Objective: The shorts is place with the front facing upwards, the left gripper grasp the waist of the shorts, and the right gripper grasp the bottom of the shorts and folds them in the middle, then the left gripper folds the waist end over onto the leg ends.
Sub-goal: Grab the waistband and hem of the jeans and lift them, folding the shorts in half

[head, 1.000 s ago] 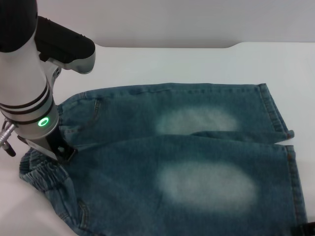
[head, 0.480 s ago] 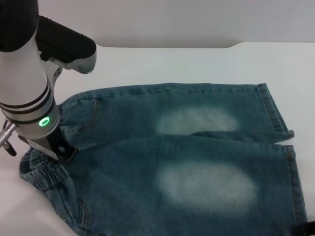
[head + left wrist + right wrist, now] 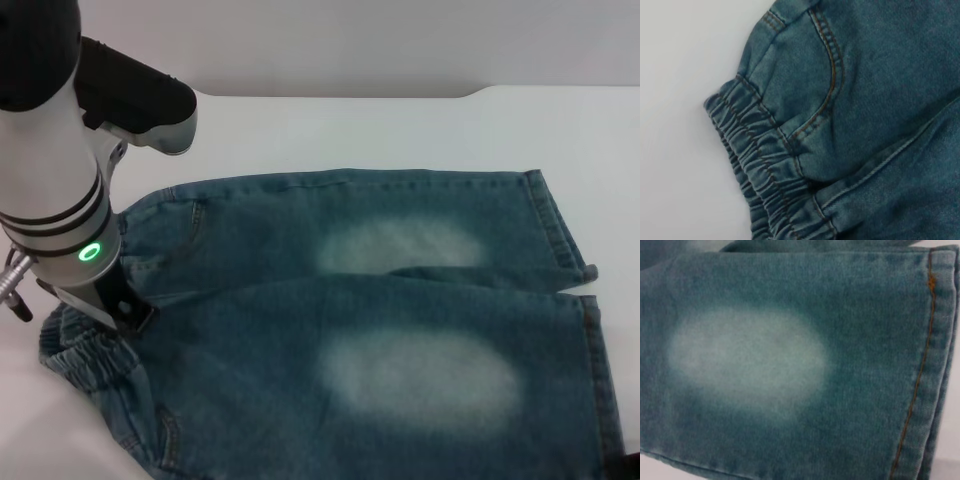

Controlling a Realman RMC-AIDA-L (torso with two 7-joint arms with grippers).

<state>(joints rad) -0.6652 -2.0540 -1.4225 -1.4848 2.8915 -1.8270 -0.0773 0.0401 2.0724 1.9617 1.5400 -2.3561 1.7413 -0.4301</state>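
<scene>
Head view: left hand (image 3: 105, 310) over shorts (image 3: 400, 300) waist edge.

The shorts (image 3: 380, 320) lie flat on the table (image 3: 400, 125), front up, waist to the left and leg hems to the right. One leg lies on the far side, the other on the near side, side by side and touching along the middle. The left tool (image 3: 105, 305) stands over the waist (image 3: 85, 355) at the left edge. The right tool (image 3: 628, 465) shows only at the near right corner, beside the near leg's hem (image 3: 600, 370).
</scene>
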